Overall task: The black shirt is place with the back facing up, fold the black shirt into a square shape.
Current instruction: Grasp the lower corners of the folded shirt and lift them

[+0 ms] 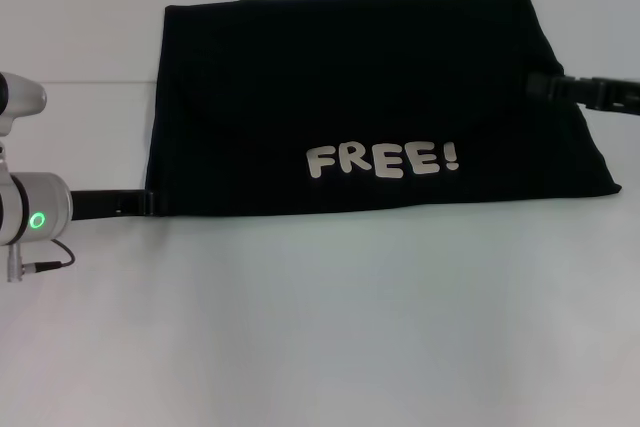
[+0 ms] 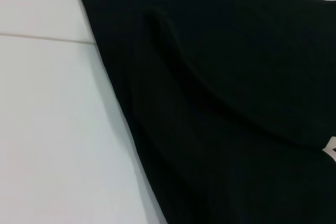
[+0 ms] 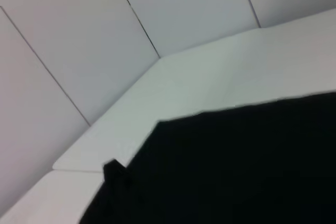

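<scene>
The black shirt lies flat on the white table as a wide folded shape, with the cream letters "FREE!" facing up near its front edge. My left gripper reaches in from the left and meets the shirt's front left corner. At the shirt's right edge, about halfway back, sits my right gripper. The left wrist view shows the shirt with a soft ridge running across it and its slanted edge on the table. A far stretch of the shirt fills the lower part of the right wrist view.
The white table spreads wide in front of the shirt and to its left. A seam crosses the table at the left. Grey wall panels rise behind the table's far edge.
</scene>
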{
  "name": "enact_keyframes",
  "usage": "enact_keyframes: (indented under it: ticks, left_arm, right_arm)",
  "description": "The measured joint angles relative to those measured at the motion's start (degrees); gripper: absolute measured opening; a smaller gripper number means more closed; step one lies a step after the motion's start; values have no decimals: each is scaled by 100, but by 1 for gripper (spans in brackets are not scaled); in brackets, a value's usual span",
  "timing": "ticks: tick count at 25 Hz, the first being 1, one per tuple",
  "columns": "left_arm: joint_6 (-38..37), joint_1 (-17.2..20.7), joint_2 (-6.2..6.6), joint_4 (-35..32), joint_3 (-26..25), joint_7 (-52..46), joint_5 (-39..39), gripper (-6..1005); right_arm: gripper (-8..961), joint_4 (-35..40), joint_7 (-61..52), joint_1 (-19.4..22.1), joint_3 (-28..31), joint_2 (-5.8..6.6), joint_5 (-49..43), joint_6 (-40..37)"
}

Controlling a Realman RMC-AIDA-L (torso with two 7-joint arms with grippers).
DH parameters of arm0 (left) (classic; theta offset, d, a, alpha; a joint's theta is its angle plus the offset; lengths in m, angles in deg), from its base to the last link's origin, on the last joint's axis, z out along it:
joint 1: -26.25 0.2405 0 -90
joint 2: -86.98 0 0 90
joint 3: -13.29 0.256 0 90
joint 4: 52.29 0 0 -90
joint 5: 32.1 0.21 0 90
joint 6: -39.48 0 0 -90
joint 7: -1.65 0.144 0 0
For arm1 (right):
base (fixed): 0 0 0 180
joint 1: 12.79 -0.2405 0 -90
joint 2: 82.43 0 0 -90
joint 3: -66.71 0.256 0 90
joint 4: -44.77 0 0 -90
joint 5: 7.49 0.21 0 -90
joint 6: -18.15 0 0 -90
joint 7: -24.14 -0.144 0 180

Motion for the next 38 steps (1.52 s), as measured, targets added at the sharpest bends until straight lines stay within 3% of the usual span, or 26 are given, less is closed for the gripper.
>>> enact_keyframes:
  ticks: [2, 4, 9, 13, 21, 31, 38]
  left_arm:
    - [6, -3, 1, -4, -1, -7, 18, 155]
    - [-32, -4, 6, -42, -5, -24, 25, 3]
    - [-261, -4, 12, -162, -36, -5, 27, 3]
    - [-290, -6, 16, -180, -16, 8, 27, 3]
    - [-273, -58, 44, -176, -3, 12, 27, 3]
    - [-242, -119, 82, -154, -3, 30, 29, 3]
    - [-227, -131, 91, -149, -3, 73, 34, 2]
  right_arm:
    - [542, 68, -273, 6, -16, 44, -291, 45]
    - [541, 109, -659, -3, -18, 132, -691, 93]
    - [540, 122, -1727, -47, -28, 330, -1796, 399]
    - [539, 166, -2150, -5, -40, 355, -2269, 739]
    - [537, -201, -2149, -5, -65, 278, -2474, 1425]
    - [534, -474, -2124, -234, -312, 9, -2469, 2304]
    - [533, -784, -2124, -315, -428, -46, -2469, 2728]
